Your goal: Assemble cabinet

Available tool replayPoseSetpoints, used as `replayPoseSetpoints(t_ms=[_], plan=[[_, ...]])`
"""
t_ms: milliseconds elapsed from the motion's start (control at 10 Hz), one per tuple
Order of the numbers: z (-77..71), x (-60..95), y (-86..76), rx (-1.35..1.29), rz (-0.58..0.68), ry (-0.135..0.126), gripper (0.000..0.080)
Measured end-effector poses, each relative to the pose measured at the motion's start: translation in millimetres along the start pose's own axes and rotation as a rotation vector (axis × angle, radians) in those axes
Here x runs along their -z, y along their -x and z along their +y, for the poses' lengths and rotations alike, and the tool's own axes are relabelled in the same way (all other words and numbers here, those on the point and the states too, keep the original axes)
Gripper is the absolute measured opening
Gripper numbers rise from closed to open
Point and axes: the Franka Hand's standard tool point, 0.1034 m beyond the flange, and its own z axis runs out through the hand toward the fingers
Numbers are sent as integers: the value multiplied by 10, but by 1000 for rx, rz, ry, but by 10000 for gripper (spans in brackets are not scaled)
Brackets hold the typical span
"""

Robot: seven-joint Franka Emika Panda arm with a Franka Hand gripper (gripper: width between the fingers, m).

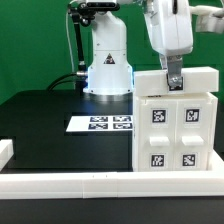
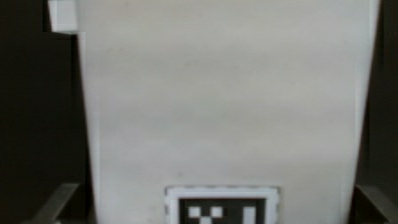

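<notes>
End effector (image 1: pixel 174 84) atop cabinet (image 1: pixel 176 128) (grip state unclear).

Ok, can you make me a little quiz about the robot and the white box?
1. True or false: the pincer is at the top of the cabinet.
2. How many tagged blocks show on the cabinet's front? A) two B) four C) six
3. Fill in: the marker board lies flat on the black ____.

Key: 1 true; 2 B; 3 table.
</notes>
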Motion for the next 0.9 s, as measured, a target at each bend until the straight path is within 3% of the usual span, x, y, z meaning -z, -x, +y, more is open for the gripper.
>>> replayPoseSetpoints(t_ms=[100, 300, 400, 600, 700, 900], plan=[[-9, 5, -5, -151, -36, -11, 553], [-4, -9, -3, -165, -41, -13, 553], [1, -18, 1, -163, -40, -12, 617], [14, -16, 12, -135, -40, -3, 639], [28, 36, 57, -99, -48, 17, 648], [-5, 212, 150, -31, -65, 21, 649]])
